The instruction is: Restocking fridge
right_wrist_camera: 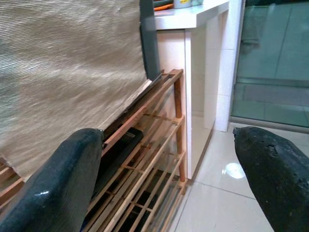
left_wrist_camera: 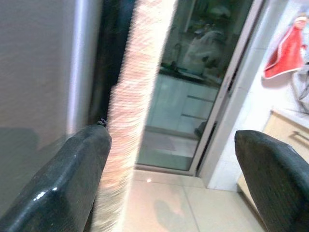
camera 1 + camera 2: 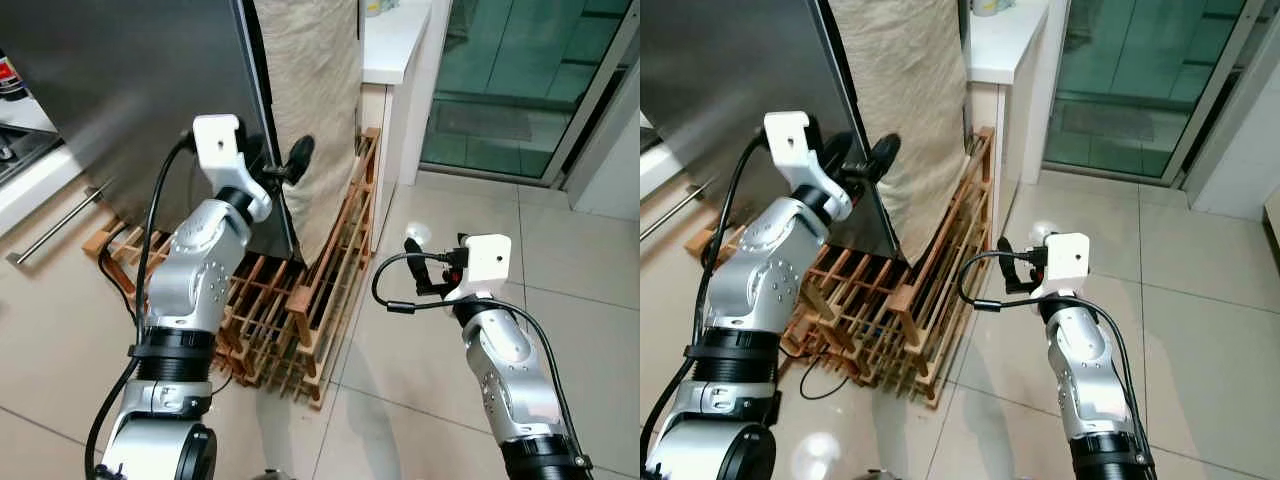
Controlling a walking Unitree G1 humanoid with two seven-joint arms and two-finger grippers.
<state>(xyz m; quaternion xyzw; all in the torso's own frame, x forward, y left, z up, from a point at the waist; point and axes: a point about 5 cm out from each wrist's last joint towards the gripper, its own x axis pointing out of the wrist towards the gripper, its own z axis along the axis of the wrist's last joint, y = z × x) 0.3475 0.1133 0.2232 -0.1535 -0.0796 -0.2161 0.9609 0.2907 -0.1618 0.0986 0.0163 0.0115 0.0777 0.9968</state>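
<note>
Fridge door (image 3: 130,90), grey steel, fills upper left, its edge running down toward the wooden rack (image 3: 300,310) on the tiled floor (image 3: 420,380). Left gripper (image 3: 285,165) raised at the door's edge, fingers spread apart, one finger (image 2: 72,179) just beside the edge, nothing held. Beige cloth (image 3: 310,100) hangs behind the door edge, over the rack. White counter (image 3: 395,40) beyond. Right gripper (image 3: 425,262) high over the floor right of the rack, fingers wide apart, empty. Glass door (image 3: 520,80) far right
</note>
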